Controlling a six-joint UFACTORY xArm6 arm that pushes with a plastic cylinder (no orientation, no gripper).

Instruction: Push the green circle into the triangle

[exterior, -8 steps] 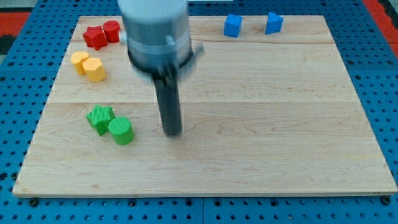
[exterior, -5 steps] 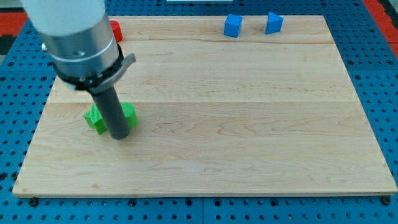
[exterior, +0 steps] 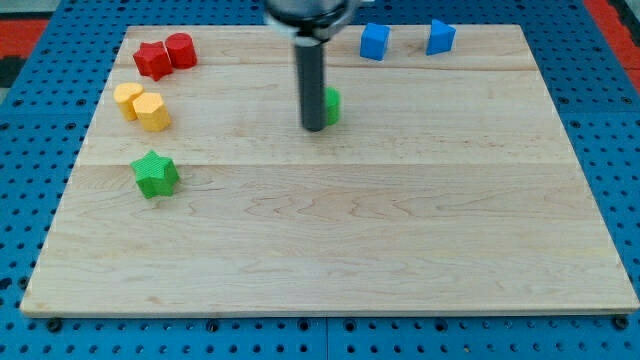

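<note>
The green circle [exterior: 331, 104] lies in the upper middle of the board, mostly hidden behind the rod. My tip [exterior: 313, 127] rests just to the view's left of it and slightly below, touching or nearly touching it. The blue triangle [exterior: 439, 36] sits near the view's top edge, to the right, well apart from the green circle. A blue cube-like block [exterior: 374, 41] sits to the triangle's left, above the green circle.
A green star [exterior: 155, 174] lies at the view's left. Two yellow blocks [exterior: 143, 105] and two red blocks [exterior: 165, 54] sit in the upper left corner. The wooden board [exterior: 400, 230] lies on a blue pegboard.
The tip swept from the lower left to the upper middle. The green circle moved with it, away from the green star and toward the blue blocks. The star shifted slightly.
</note>
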